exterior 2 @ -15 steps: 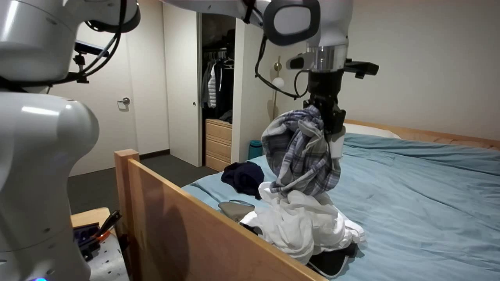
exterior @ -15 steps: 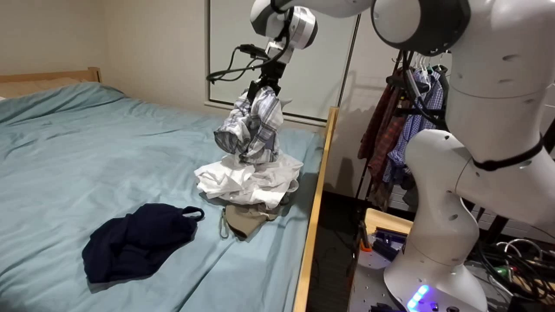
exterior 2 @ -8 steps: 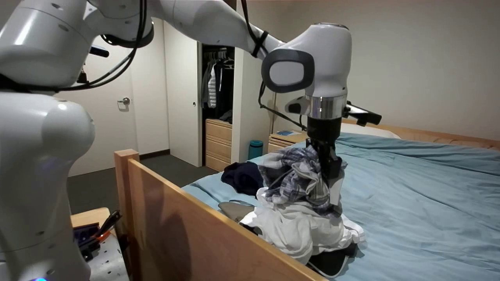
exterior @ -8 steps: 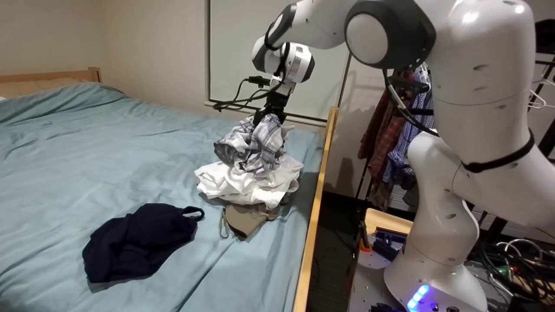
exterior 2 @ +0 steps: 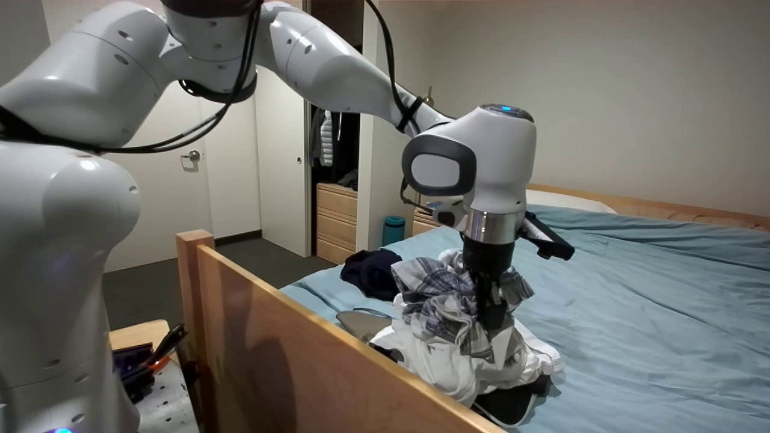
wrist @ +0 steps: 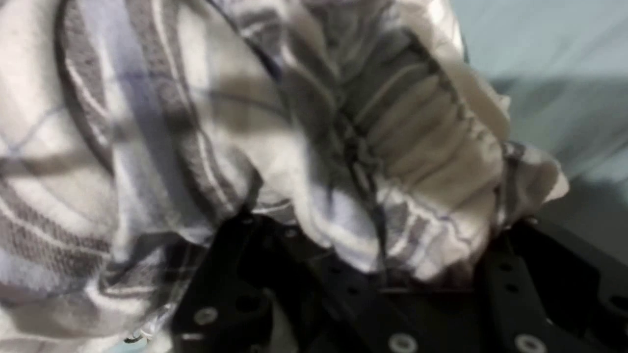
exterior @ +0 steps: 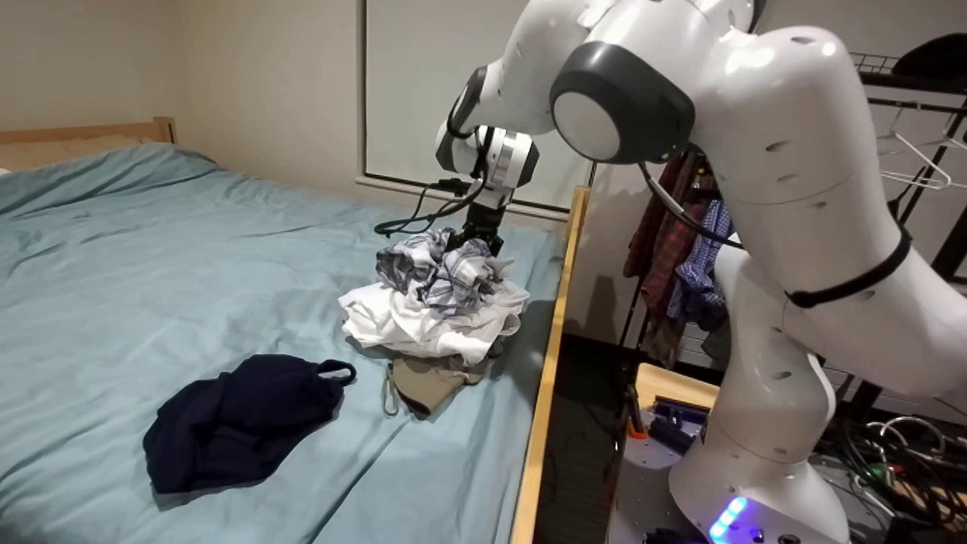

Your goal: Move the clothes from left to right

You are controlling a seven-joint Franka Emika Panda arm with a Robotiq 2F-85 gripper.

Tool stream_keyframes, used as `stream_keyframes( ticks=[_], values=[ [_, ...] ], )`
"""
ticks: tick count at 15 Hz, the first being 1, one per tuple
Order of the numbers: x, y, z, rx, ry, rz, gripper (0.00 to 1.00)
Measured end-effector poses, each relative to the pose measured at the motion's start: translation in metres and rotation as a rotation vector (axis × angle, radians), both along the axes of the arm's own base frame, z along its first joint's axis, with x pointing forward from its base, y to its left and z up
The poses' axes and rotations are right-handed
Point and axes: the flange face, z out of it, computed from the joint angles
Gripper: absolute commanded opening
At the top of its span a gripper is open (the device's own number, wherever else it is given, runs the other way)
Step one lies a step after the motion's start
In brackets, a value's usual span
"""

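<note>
One plaid shirt (exterior: 453, 281), grey and white, crumpled, without clear long axis: its upper folds were clamped in the claw (exterior 2: 490, 316), the bulk bunched below and around it. One white garment (exterior: 423, 328): it lay on the bed (exterior: 189, 287) straight beneath, apparently touching the plaid shirt; release likely needed no sideways travel. One navy garment (exterior: 245, 423): it lay well apart.

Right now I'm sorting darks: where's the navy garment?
In an exterior view, the navy garment lies at lower left on the teal sheet, left of the tan garment.
</note>
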Motion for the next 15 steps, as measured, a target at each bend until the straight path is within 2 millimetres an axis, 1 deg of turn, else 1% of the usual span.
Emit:
stream_keyframes(
  ticks=[1,2,3,6,9,11,13,15],
  values=[
    [0.001,0.004,-0.009,0.01,0.011,0.004,0.32],
    [0.002,0.008,-0.015,0.018,0.016,0.008,0.37],
    [0.003,0.01,-0.017,0.022,0.018,0.011,0.45],
    [0.002,0.006,-0.01,0.021,0.003,0.002,0.63],
    [-0.004,-0.005,0.008,0.001,-0.043,-0.013,0.84],
    [-0.013,-0.012,0.026,-0.003,-0.091,-0.02,0.97],
    [-0.028,-0.021,0.049,-0.02,-0.149,0.001,1.0],
    [-0.048,-0.031,0.079,-0.06,-0.207,0.036,1.0]
  ],
)
